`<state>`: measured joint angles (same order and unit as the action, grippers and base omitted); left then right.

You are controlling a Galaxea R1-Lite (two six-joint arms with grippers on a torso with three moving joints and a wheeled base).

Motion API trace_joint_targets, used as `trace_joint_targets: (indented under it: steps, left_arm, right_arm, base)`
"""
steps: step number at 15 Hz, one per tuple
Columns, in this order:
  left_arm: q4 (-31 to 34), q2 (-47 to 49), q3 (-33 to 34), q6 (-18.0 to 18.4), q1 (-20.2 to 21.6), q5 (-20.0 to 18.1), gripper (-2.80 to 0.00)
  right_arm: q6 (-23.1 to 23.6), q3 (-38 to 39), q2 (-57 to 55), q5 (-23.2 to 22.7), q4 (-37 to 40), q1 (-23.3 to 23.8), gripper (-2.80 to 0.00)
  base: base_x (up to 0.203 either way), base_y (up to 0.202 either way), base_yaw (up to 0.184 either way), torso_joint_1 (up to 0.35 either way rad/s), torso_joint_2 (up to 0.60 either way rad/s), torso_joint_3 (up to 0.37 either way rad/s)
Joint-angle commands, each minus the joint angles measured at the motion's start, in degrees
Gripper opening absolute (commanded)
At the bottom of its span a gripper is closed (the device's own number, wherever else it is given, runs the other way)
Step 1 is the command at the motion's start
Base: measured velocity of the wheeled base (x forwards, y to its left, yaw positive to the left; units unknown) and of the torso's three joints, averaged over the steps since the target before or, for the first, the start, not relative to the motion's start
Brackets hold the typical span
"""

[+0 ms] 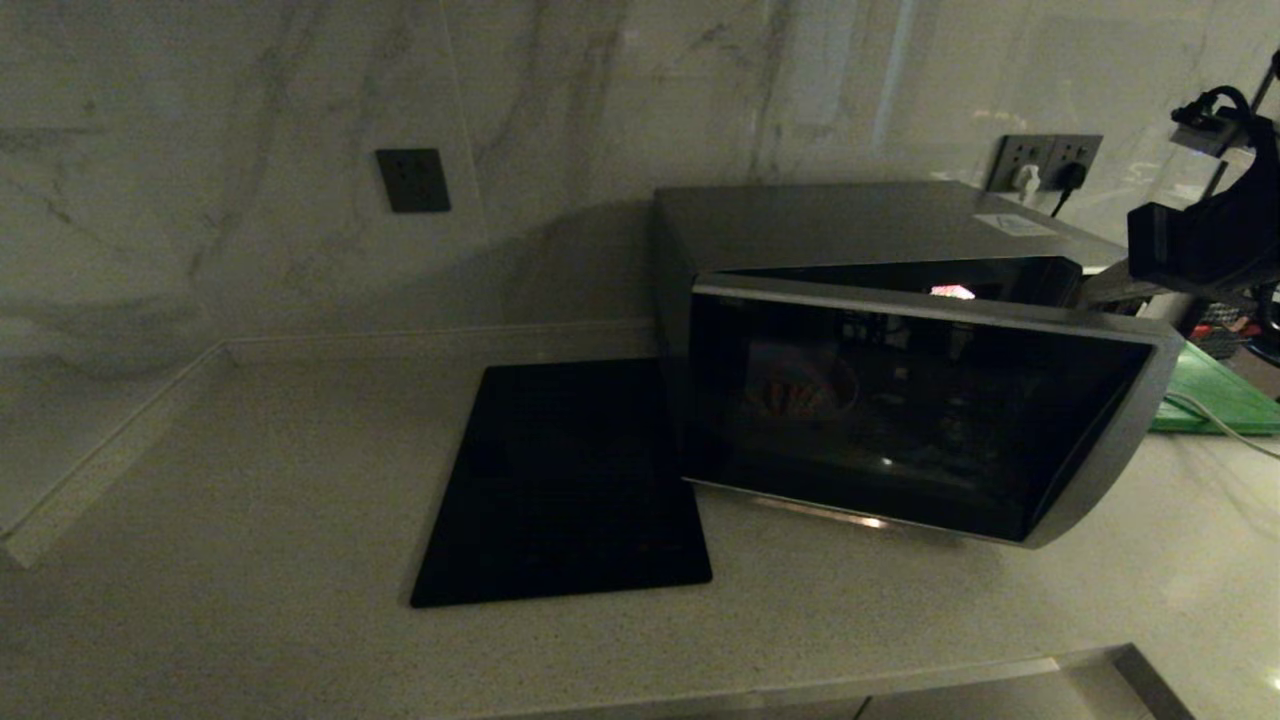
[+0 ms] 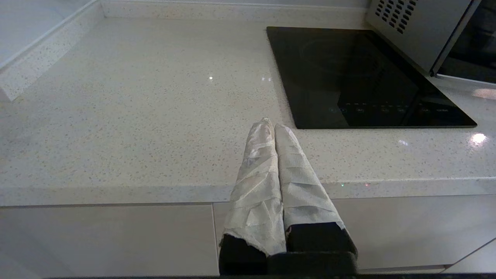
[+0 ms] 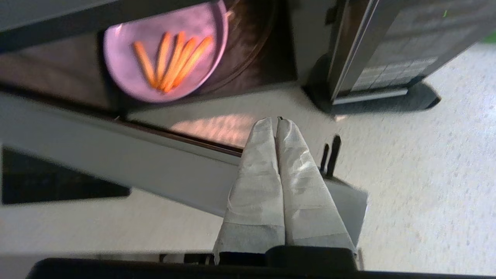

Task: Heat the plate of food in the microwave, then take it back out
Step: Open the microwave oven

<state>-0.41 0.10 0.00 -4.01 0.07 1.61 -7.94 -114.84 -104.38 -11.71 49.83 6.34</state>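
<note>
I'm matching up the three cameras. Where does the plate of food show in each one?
Head view: plate of food, dim behind the microwave door's dark glass.
Left wrist view: not in it.
Right wrist view: lavender plate inside the microwave, past the open door.
Shared landmark: that door, also at the left wrist view's edge.

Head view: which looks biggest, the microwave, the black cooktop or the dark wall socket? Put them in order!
1. microwave, biggest, with its open door nearer the camera.
2. black cooktop, clearly smaller.
3. dark wall socket, smallest, though it sits farthest back.

Each gripper [image 2: 270,128] [image 3: 273,122] has tapered fingers wrapped in creased white tape (black housing behind).
</note>
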Motion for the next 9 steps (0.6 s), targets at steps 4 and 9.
trace_joint_targets:
  steps: [4, 9]
  left_arm:
    - [0.0, 0.0, 0.0, 0.0, 0.0, 0.0, -2.80]
    - [0.0, 0.0, 0.0, 0.0, 0.0, 0.0, -2.80]
  right_arm:
    - [-0.1, 0.0, 5.9, -1.6, 6.3, -2.3, -2.80]
    - [-0.1, 0.1, 6.1, -2.2, 9.0, -2.6, -2.80]
  base:
    - [0.000, 0.000, 0.000, 0.000, 0.00, 0.000]
    - [0.000, 0.000, 0.000, 0.000, 0.00, 0.000]
